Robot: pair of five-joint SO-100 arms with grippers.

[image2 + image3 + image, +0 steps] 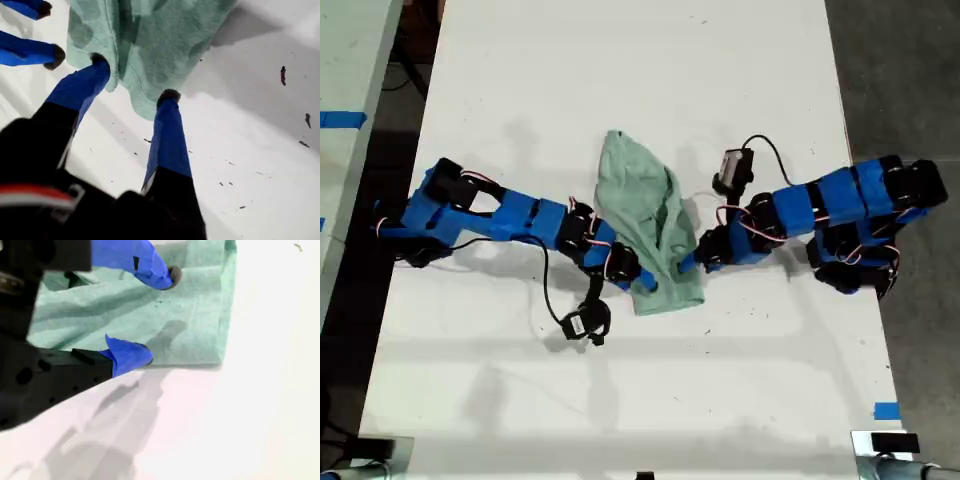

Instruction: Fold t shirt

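Both of my hands are spread open at the near hem of the t shirt (645,215), and neither has closed on cloth yet. On my first hand (135,77) the two blue fingers straddle a drooping corner of the hem, their dark tips touching the fabric on either side of it. That placement suits a pinch on the corner. My second hand (157,315) has one finger lying on top of the cloth and the other at the shirt's edge where it meets the desk (620,80), as though ready to slide under and nip the border. Beyond the shirt, its fingertips (55,55) also show in the first wrist view.

From the exterior view the shirt lies crumpled and narrow between the two arms. Its far end is bunched to a point and its wider hem sits at the hands, so I cannot tell which sleeve is which there. Taking both hem corners together seems the sensible start, I judge, since the cloth must be spread flat before any fold will hold
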